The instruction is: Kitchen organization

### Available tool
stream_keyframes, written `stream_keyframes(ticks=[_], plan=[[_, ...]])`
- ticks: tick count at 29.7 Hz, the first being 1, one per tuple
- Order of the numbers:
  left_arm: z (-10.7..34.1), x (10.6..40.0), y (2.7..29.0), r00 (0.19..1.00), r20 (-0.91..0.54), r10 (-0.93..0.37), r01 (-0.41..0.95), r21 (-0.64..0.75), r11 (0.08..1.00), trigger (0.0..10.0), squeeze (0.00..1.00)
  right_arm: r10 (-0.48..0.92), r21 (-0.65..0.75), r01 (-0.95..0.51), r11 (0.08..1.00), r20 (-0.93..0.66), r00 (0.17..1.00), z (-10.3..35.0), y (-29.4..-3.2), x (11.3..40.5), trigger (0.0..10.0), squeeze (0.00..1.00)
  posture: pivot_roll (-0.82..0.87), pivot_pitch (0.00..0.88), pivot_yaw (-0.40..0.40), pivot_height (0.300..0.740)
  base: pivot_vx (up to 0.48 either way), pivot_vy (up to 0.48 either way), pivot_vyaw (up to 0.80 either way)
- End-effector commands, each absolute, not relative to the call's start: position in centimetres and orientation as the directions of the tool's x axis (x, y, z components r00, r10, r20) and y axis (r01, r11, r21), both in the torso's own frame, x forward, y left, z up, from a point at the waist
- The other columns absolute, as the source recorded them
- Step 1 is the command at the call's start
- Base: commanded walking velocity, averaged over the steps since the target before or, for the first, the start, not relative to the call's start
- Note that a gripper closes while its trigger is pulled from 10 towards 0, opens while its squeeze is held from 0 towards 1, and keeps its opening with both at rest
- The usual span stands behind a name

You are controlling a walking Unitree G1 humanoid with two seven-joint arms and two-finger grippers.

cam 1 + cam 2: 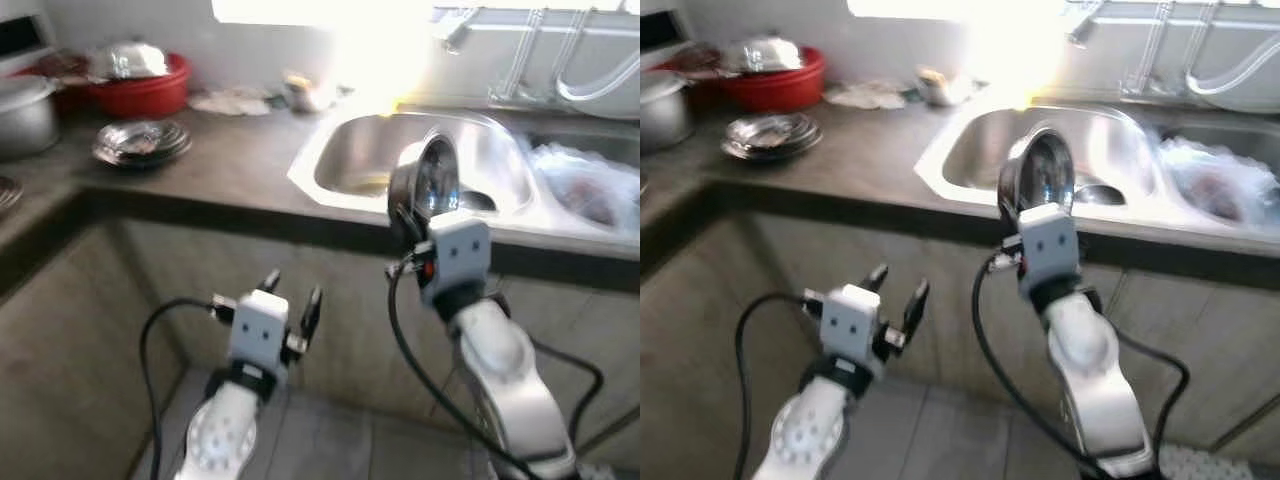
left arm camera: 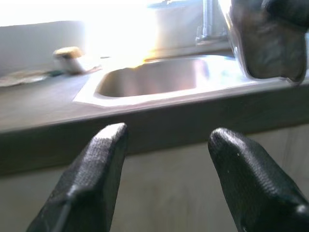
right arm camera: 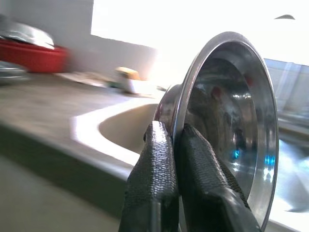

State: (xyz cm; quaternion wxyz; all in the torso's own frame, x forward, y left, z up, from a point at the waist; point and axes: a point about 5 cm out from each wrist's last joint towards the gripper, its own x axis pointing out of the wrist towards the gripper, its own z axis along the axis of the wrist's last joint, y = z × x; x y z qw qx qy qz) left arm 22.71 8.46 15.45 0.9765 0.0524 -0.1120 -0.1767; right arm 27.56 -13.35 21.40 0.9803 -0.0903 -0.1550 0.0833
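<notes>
Right tool clamps steel bowl above sink; left tool apart.

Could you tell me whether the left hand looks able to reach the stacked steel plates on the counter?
Probably not yet: the left hand hangs open in front of the counter edge, and the plates lie farther back.

A grey countertop carries stacked steel bowls, a red basin and a pot.
</notes>
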Motion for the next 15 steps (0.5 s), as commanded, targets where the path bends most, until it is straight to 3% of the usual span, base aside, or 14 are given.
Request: stream_keyframes(ticks=[1,15], plan=[[15.4,22.7,9.1,0.920,0.190,-0.342,0.317,0.150,0.936,10.0,0.00,0.224,-0.208,-0.157,0.966,0.355,0.908,22.9,-12.4,27.4,10.0,0.00,0.03,0.064,0.004,0.740,0.398,0.000,0.00],[15.3,22.8,9.1,0.924,0.192,-0.331,0.306,0.147,0.941,10.0,0.00,0.298,-0.273,-0.210,0.939,0.336,0.893,24.2,-12.7,29.3,10.0,0.00,0.03,0.061,-0.008,0.740,0.360,0.000,0.00]])
